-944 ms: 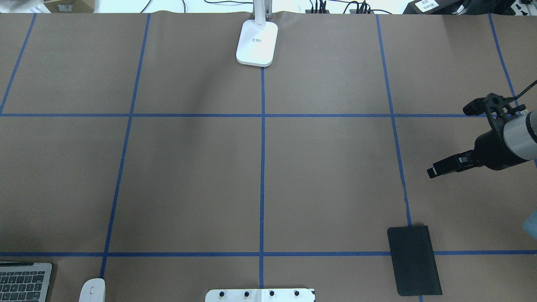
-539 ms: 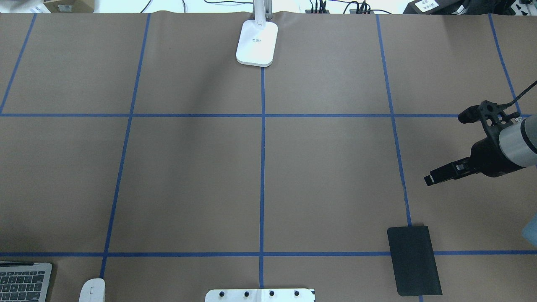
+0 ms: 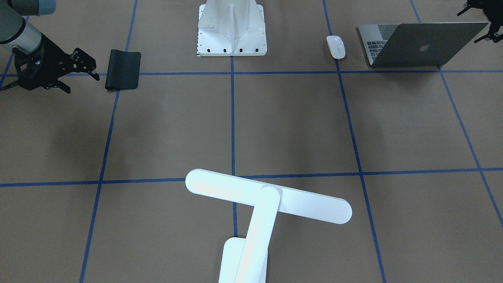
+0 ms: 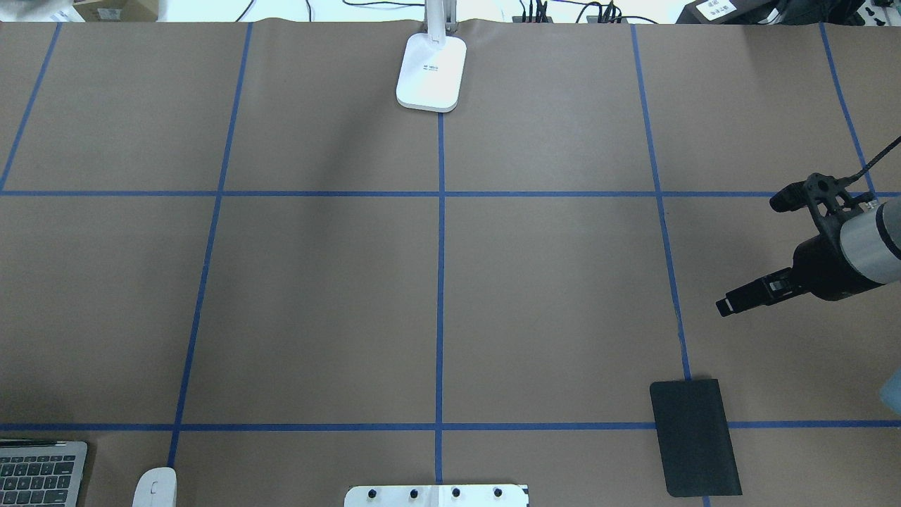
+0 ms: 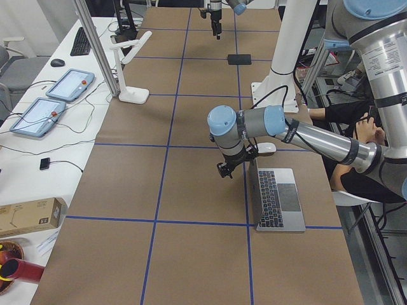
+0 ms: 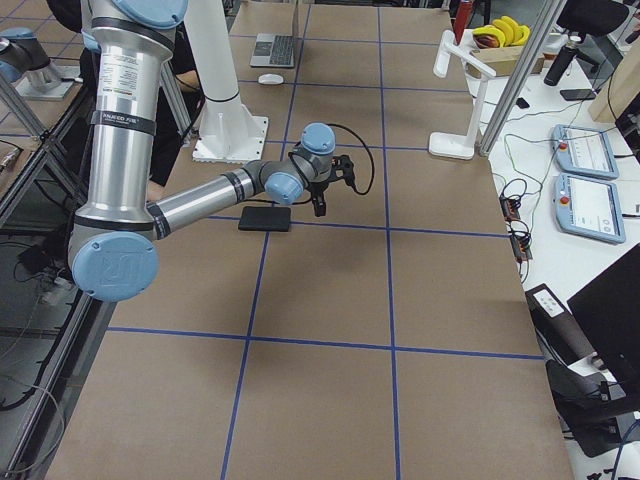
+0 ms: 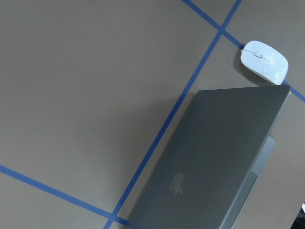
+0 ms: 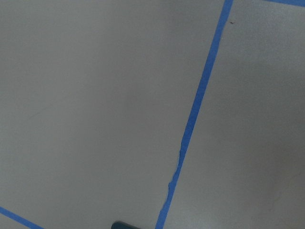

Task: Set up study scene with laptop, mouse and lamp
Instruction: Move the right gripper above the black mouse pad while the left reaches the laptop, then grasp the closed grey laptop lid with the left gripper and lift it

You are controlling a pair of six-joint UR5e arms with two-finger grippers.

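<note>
The laptop (image 3: 416, 43) stands open at the table's near left corner, lid back and logo (image 7: 177, 183) facing away from the robot. The white mouse (image 3: 336, 46) lies beside it toward the middle. The white lamp (image 4: 431, 70) stands at the far edge's centre, its bar head (image 3: 267, 194) over the table. My left gripper (image 5: 222, 173) hovers just beyond the laptop's lid; its fingers (image 3: 491, 37) look spread, so open and empty. My right gripper (image 3: 81, 81) hangs open and empty above the table's right side, a little beyond the black mat.
A black mat (image 4: 695, 436) lies near the right front. The white bolted pedestal (image 3: 232, 27) sits at the robot's base. Blue tape lines (image 4: 440, 282) grid the brown table. A person's hands (image 5: 359, 127) rest by the table's robot side.
My right gripper has drifted slightly nearer the robot, toward the black mat. Laptop, mouse and lamp have not moved.
</note>
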